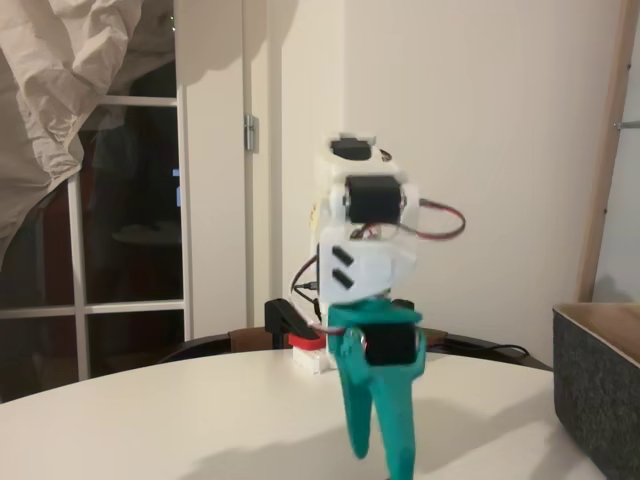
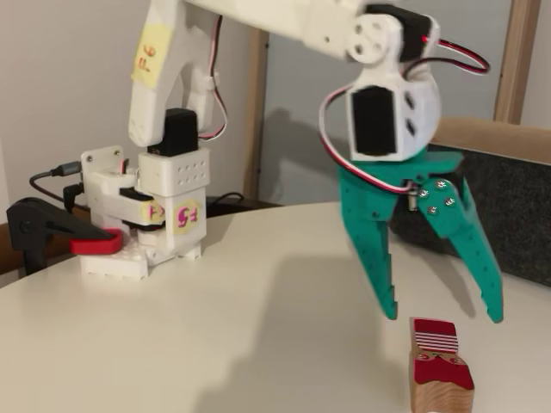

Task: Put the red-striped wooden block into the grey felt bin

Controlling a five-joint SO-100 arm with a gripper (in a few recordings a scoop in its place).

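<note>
I see the teal gripper [image 2: 443,314] spread apart, hovering just above the red-striped wooden block [image 2: 439,366]. The grey felt bin [image 2: 508,206] stands behind it.

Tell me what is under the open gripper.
The block stands on the table, just below the gripper and apart from its tips. The block's base is cut off by the picture's edge.
</note>
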